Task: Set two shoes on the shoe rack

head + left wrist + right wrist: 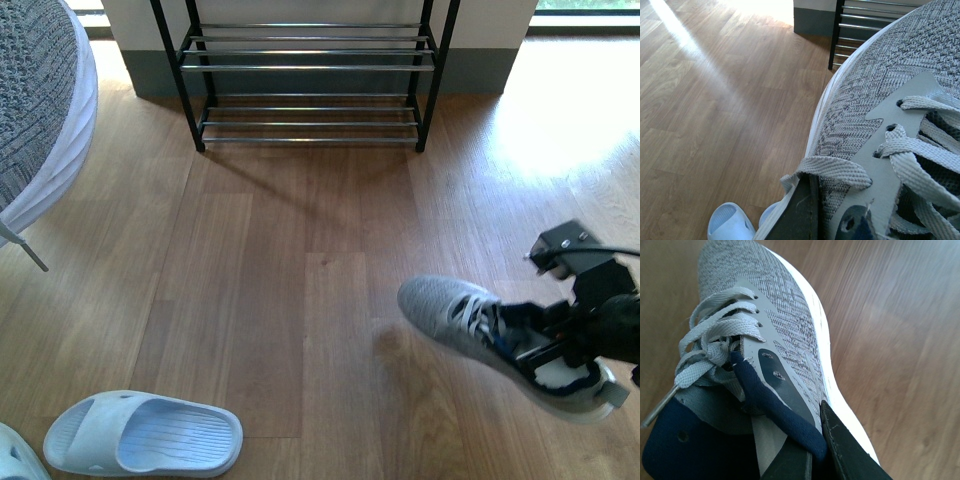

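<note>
One grey sneaker (455,315) hangs above the wood floor at the right, toe pointing left. My right gripper (560,345) is shut on its side wall by the navy collar; the wrist view shows the jaws (815,440) pinching that sneaker (770,315). The other grey sneaker (40,100) fills the top left, very close to the camera. My left gripper (825,210) is shut on its side beside the laces of this sneaker (880,90). The shoe rack (310,67), with a black frame and chrome rods, stands against the far wall, its shelves bare.
A pale blue slipper (140,432) lies on the floor at the near left, with part of a second one (15,458) beside it. The left wrist view shows the rack's corner (860,25) and a slipper (730,225) below. Sunlight falls on the far right floor.
</note>
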Robot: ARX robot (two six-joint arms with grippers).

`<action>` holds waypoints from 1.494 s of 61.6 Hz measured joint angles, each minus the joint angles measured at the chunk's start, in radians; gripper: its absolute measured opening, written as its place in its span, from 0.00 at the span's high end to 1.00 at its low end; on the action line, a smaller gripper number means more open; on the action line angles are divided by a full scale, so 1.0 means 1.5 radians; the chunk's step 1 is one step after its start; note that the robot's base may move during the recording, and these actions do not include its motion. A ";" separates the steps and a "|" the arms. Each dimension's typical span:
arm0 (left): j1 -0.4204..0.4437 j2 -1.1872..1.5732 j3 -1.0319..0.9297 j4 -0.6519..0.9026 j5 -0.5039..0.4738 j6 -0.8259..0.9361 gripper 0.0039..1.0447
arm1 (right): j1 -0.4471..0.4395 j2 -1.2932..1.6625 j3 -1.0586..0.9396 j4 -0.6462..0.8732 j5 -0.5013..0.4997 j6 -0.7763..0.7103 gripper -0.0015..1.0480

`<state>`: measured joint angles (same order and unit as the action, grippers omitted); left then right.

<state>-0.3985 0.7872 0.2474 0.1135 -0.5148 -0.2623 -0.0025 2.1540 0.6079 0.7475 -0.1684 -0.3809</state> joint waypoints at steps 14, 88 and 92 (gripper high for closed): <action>0.000 0.000 0.000 0.000 0.000 0.000 0.99 | -0.039 -0.370 -0.133 -0.104 -0.094 0.054 0.99; 0.000 0.000 0.000 0.000 -0.001 0.000 0.99 | -0.104 -1.008 -0.252 -0.334 -0.207 0.134 0.99; -0.001 0.000 0.000 0.000 -0.001 0.000 0.99 | -0.104 -1.008 -0.252 -0.334 -0.208 0.134 0.99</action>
<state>-0.3992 0.7872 0.2474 0.1131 -0.5156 -0.2623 -0.1577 0.6422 0.2306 0.2470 -0.4801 -0.1795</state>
